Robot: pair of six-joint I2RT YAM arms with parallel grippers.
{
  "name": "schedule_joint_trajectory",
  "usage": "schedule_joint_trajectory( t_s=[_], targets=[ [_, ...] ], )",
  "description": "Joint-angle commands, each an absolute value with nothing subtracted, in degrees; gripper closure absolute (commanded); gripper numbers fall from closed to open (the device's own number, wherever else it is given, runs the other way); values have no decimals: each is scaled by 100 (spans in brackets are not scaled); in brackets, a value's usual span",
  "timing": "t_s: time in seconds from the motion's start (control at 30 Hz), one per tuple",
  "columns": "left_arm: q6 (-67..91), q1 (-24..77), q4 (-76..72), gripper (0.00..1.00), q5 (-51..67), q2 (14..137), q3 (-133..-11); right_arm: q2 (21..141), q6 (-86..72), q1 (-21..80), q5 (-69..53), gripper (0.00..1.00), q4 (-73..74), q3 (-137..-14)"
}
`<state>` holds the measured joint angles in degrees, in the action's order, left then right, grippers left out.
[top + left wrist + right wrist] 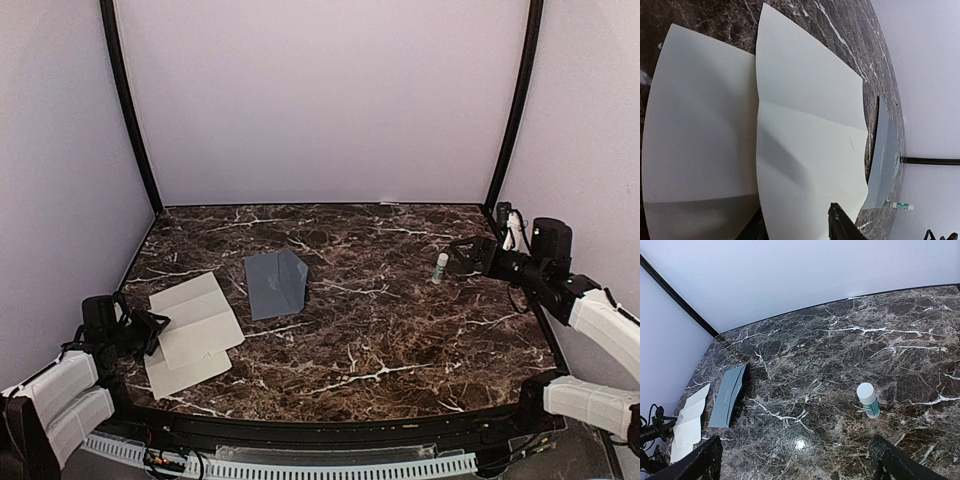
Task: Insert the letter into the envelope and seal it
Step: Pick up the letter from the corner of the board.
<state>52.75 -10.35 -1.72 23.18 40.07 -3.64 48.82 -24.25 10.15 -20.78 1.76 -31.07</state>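
Glue stick (441, 267) upright, apart from envelope (276, 283)

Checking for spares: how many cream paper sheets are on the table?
2, both near left: a creased sheet overlapping a plain sheet nearer the front edge. More could lie beneath.
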Motion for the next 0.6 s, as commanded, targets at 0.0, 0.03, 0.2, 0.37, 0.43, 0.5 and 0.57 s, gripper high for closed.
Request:
schedule_joint_trajectory(
  t_s=[0.0, 0.03, 0.2, 0.37, 0.43, 0.5, 0.57],
  targets=[
    [5256, -1057, -413, 63, 2463, 4108, -256, 4888, -2276, 1068, -2073, 1, 165, -3397],
    [5256, -1062, -431, 67, 2466, 4119, -256, 4875, -2252, 1064, -2040, 1, 215, -3421],
    [5254, -1061, -611, 80, 2577, 4091, -244, 4829, -2178, 1067, -1960, 1, 354, -3462],
    [5188, -1063, -640, 97, 2576, 3934, -222, 4766, -2273, 1065, -1978, 1, 289, -3370],
    [5187, -1063, -681, 100, 2628, 3791, -206, 4733, -2293, 1063, -1970, 1, 275, -3360],
    [5176, -1062, -697, 100, 2693, 3704, -217, 4701, -2303, 1063, -1940, 1, 274, -3357],
    [5222, -1063, -769, 100, 2787, 3646, -238, 4694, -2303, 1061, -1921, 1, 280, -3365]
  ],
)
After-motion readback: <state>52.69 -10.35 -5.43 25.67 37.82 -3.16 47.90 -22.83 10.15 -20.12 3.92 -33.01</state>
